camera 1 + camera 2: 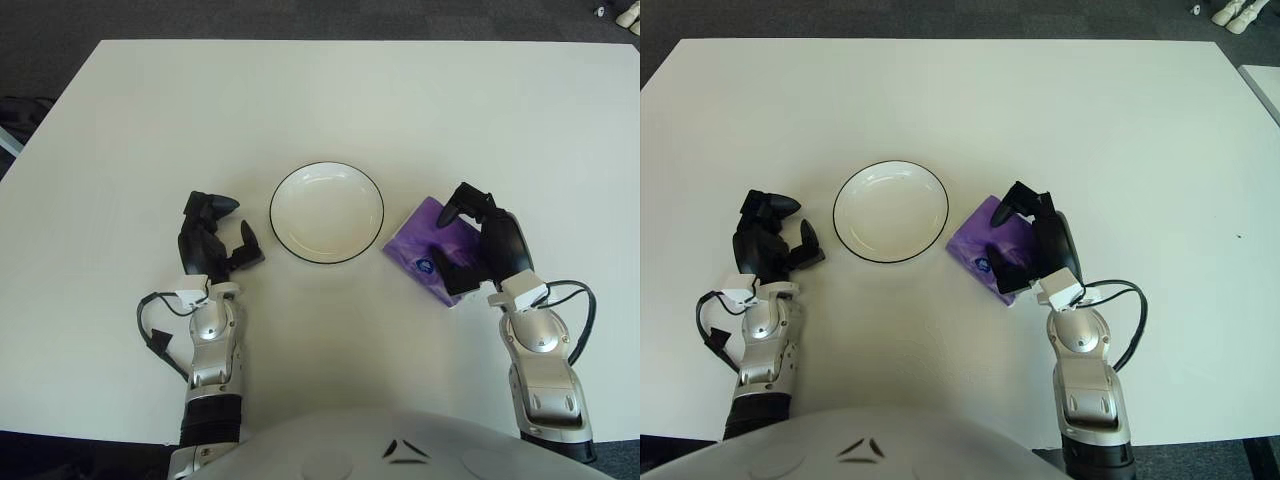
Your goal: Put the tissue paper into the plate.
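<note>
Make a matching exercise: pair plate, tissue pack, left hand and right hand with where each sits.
Things:
1. plate
2. tissue pack
3. left hand
4. right hand

Places:
A. left of the plate, holding nothing
B. fingers around the purple pack
C. table centre, nothing in it
D. on the table, just right of the plate

Pairs: 1-C, 2-D, 3-A, 4-B

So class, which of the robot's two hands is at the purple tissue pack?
The right hand: its fingers straddle the purple tissue pack, right of the plate. The left hand shows left of the plate, holding nothing.
</note>
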Tool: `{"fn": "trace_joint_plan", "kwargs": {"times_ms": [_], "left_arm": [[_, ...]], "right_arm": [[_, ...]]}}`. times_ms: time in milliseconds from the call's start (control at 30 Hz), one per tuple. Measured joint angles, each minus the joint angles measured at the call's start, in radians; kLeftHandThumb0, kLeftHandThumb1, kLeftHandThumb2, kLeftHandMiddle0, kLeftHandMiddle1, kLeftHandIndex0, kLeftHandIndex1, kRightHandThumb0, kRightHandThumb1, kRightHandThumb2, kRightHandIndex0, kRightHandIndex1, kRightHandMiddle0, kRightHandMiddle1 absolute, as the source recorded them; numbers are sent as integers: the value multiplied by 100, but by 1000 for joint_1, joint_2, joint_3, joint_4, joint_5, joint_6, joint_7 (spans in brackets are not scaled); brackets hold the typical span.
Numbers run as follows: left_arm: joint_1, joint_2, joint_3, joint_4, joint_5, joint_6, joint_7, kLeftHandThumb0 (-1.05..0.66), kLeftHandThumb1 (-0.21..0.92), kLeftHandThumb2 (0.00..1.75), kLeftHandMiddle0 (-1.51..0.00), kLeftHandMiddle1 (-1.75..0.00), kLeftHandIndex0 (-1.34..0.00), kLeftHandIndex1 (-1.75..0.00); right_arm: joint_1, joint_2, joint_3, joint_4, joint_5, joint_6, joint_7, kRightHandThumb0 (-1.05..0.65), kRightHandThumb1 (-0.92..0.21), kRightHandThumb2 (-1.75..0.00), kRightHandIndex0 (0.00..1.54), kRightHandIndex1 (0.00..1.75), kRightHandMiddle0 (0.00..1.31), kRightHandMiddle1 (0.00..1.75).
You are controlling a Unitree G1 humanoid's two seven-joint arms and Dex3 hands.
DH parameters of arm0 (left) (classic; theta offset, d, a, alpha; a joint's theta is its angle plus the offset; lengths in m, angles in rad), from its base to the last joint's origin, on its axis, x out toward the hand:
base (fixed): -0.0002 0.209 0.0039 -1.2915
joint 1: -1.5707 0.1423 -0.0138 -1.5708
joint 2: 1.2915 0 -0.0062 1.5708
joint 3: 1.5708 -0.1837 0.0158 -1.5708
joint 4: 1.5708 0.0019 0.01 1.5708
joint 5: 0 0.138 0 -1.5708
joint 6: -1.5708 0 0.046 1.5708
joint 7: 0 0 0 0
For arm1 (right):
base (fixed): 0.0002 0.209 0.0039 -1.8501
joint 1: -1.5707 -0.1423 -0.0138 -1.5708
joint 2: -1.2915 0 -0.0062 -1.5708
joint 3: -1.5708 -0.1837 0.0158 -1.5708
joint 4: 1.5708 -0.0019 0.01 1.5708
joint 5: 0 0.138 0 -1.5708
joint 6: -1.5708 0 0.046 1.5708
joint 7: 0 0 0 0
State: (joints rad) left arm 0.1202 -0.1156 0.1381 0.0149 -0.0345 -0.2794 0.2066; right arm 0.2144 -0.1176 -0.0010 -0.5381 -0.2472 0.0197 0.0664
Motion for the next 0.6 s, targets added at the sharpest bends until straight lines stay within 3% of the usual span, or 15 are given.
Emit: {"fn": "trace_joint_plan", "kwargs": {"times_ms": [600], "left_arm": [[-13,-2,4,16,2,-11,-2,-1,10,158,-76,-175,-54,-175]], "right_arm": [[-56,3,0,0,8,0,-1,0,11,-175,98,159,70,175]]}}
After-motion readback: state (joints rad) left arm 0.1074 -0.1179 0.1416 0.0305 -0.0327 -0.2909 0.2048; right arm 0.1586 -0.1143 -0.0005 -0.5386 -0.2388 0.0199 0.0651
